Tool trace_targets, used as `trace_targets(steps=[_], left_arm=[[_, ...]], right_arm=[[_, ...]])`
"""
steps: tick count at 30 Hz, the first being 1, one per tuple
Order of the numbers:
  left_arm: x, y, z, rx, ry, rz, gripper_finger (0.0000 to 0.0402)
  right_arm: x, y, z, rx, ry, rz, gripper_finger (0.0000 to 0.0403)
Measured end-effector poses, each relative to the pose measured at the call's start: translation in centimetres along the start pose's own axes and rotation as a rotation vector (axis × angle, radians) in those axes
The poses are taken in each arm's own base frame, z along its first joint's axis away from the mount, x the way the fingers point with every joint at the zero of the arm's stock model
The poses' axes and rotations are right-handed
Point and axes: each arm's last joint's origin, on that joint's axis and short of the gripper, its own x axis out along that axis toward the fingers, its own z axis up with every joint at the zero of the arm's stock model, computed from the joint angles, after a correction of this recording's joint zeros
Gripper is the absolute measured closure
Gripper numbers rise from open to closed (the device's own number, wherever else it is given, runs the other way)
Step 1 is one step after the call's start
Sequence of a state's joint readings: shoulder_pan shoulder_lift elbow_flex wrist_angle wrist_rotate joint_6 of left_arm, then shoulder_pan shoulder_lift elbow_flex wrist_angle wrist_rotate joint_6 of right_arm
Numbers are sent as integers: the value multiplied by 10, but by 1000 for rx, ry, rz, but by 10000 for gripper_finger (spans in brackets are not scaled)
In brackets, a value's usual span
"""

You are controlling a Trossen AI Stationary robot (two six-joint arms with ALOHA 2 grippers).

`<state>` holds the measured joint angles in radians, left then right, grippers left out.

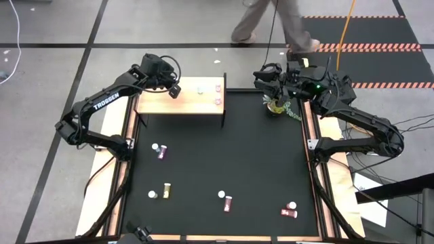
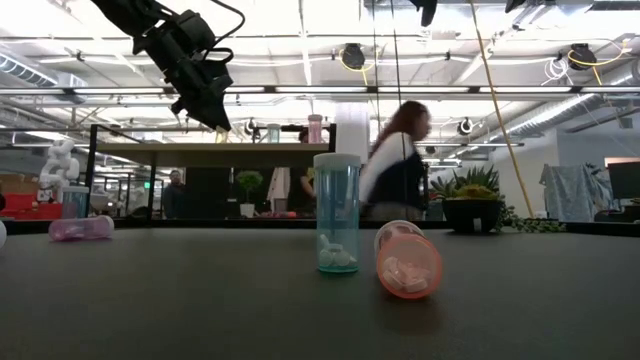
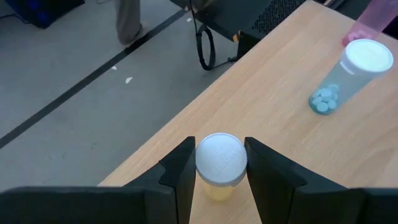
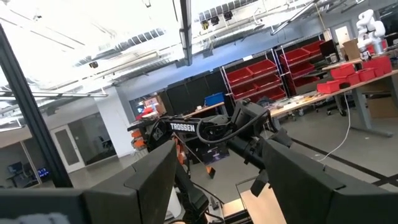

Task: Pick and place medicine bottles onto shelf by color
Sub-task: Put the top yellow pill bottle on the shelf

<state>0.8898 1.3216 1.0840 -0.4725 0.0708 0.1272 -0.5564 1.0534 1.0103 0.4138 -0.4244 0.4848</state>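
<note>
My left gripper (image 1: 175,90) is over the far left part of the pale wooden shelf (image 1: 163,105), shut on a yellow bottle with a white cap (image 3: 221,160). A teal bottle (image 3: 348,78) and two pink bottles (image 1: 218,95) stand on the shelf's right part. A pink bottle (image 1: 159,150), a yellow one (image 1: 165,191) and two red ones (image 1: 228,201) (image 1: 289,211) lie on the black table. My right gripper (image 1: 263,78) is open and empty, raised at the far right. My left gripper pinches the yellow bottle between its two fingers (image 3: 180,171), just under the white cap (image 3: 221,180). The fingers come from above, pointing down. The bottle is upright over the shelf board near its far edge; whether its base rests on the board I cannot tell.
A potted plant (image 1: 274,105) stands at the table's far right below my right arm. Wooden rails (image 1: 310,135) run along the table's sides. A person (image 1: 271,24) walks past beyond the far edge. In the low view a teal bottle (image 2: 337,212) stands beside a lying red one (image 2: 408,262).
</note>
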Motion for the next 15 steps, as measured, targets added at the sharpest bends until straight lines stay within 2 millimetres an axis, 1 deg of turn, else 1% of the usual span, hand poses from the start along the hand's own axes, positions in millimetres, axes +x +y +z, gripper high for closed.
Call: trace_targets(steps=[8, 15], left_arm=[[0, 0, 0, 3, 0, -4, 272], [0, -4, 0, 14, 3, -19, 272]], right_arm=[[0, 0, 0, 0, 1, 0, 167], [0, 0, 0, 0, 1, 0, 167]])
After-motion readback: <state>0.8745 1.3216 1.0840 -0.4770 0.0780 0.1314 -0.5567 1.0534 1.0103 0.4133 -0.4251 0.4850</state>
